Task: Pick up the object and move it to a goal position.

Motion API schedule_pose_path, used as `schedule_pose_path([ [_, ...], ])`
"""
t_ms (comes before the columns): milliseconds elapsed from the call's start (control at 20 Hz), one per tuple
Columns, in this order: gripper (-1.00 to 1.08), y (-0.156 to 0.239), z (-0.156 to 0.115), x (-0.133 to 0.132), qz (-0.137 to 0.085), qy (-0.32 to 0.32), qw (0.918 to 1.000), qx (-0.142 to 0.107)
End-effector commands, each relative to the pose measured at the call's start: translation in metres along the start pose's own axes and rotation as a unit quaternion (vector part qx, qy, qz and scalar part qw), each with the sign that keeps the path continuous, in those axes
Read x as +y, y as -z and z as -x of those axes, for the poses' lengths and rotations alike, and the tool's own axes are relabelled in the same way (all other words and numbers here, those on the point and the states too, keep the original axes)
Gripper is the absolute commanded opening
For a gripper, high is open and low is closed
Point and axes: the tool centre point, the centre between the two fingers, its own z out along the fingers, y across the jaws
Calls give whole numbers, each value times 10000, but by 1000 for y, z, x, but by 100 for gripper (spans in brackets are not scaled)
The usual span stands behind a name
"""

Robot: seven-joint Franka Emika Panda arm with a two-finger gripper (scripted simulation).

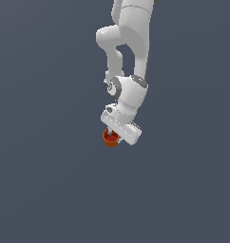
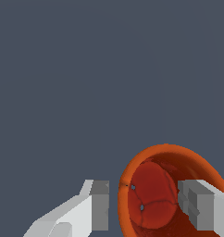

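Note:
The orange-red cup [image 1: 110, 138] sits just under the white gripper [image 1: 115, 136] in the exterior view, partly hidden by the hand. In the wrist view the cup [image 2: 153, 194] shows its darker red inside and its rim, and looks tilted. The gripper [image 2: 148, 204] is open. One finger [image 2: 100, 206] stands just outside the rim with a small gap. The other finger [image 2: 199, 208] lies over the cup's inside, so the fingers straddle one side of the cup's wall. I cannot tell whether either finger touches the cup.
A plain dark grey-blue surface [image 1: 50, 190] fills both views. The white arm [image 1: 131, 47] comes down from the top of the exterior view. Nothing else shows.

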Motion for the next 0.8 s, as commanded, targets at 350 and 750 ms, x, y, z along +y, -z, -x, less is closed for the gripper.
schedule_pose_path([
  [350,28,5,5,-6,-178,-532,9980,304],
  [750,28,7,7,-9,-255,-709,9964,397],
])
